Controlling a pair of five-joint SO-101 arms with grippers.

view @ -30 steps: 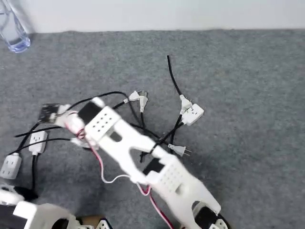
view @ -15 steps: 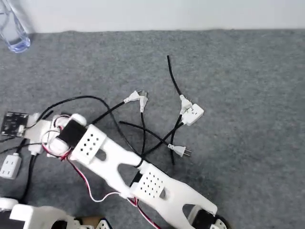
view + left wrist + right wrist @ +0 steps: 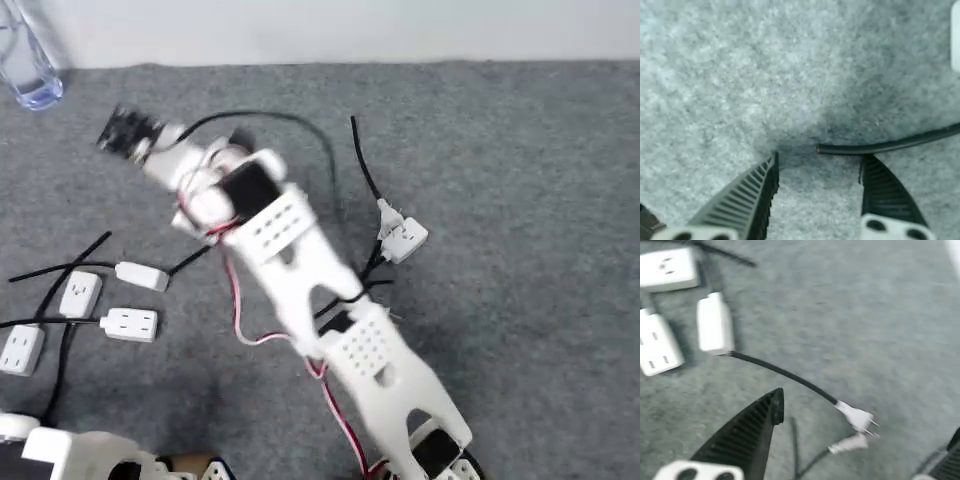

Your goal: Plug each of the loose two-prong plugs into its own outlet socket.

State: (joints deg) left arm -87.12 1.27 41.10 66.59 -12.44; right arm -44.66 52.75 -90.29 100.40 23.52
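Observation:
My right gripper point(image 3: 865, 415) is open, its black fingers point(image 3: 755, 432) spread wide above the grey felt. Beneath it lie two loose white plugs point(image 3: 857, 417) on black cords, with white outlet blocks point(image 3: 667, 267) farther off. In the high view the right arm point(image 3: 290, 260) stretches to the far left, its tip point(image 3: 135, 135) above bare felt. Three outlets point(image 3: 78, 293) and a white block point(image 3: 140, 275) lie at the left edge. One plug point(image 3: 388, 212) sits in an outlet point(image 3: 405, 240) right of centre. My left gripper point(image 3: 820, 159) is open just over the felt, a black cord end point(image 3: 821, 148) between its fingers.
A clear bottle point(image 3: 25, 60) stands at the far left corner by the white wall. Black cords point(image 3: 365, 165) cross the middle of the felt point(image 3: 530, 200), partly hidden under the right arm. The left arm's base point(image 3: 60, 450) sits at the near left edge.
The right arm swung from the near left, over the outlets, up to the far left. The outlets it covered now show, and a black cord was dragged into a high arc.

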